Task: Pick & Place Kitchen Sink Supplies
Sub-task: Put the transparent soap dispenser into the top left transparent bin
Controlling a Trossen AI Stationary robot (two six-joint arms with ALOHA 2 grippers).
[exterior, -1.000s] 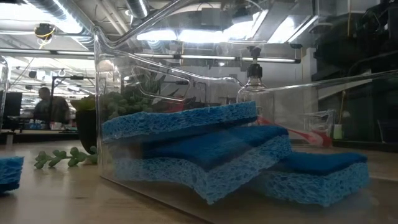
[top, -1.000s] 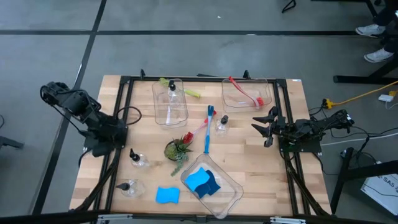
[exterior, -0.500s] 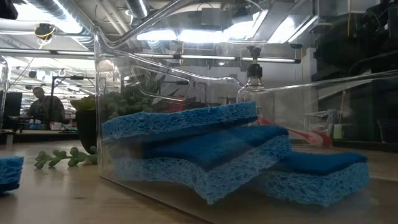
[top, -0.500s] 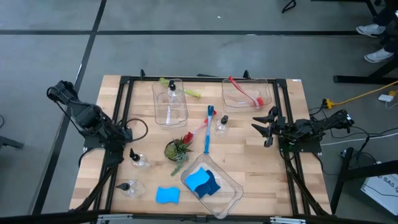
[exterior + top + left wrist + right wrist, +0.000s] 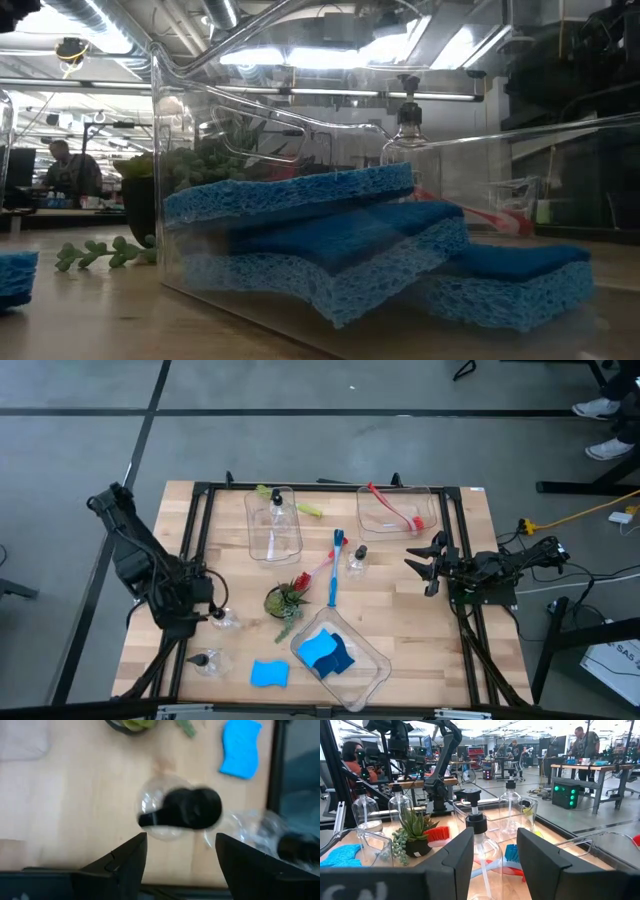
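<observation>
A small clear bottle with a black pump top (image 5: 180, 811) stands upright on the wood near the table's left edge (image 5: 224, 620). My left gripper (image 5: 181, 856) hangs open just above it, pointing steeply down, one finger to each side, clear of it (image 5: 207, 616). A second bottle (image 5: 204, 659) stands closer to the near edge, and a loose blue sponge (image 5: 268, 673) lies to its right. My right gripper (image 5: 424, 564) waits open at the right side, level, facing a third bottle (image 5: 357, 558) without touching it. A blue brush (image 5: 335, 566) and a red brush (image 5: 314, 571) lie mid-table.
A clear bin (image 5: 372, 678) at the near middle holds blue sponges (image 5: 330, 235). A far bin (image 5: 256, 536) holds a bottle (image 5: 276, 510); a yellow-green brush (image 5: 295, 506) crosses its far end. Another (image 5: 368, 520) holds a red brush (image 5: 398, 510). A potted plant (image 5: 287, 598) stands mid-table.
My left arm has swung toward the table's near edge and sunk, tipping its gripper further downward until it hangs over the bottle at the left. The bottle has not moved.
</observation>
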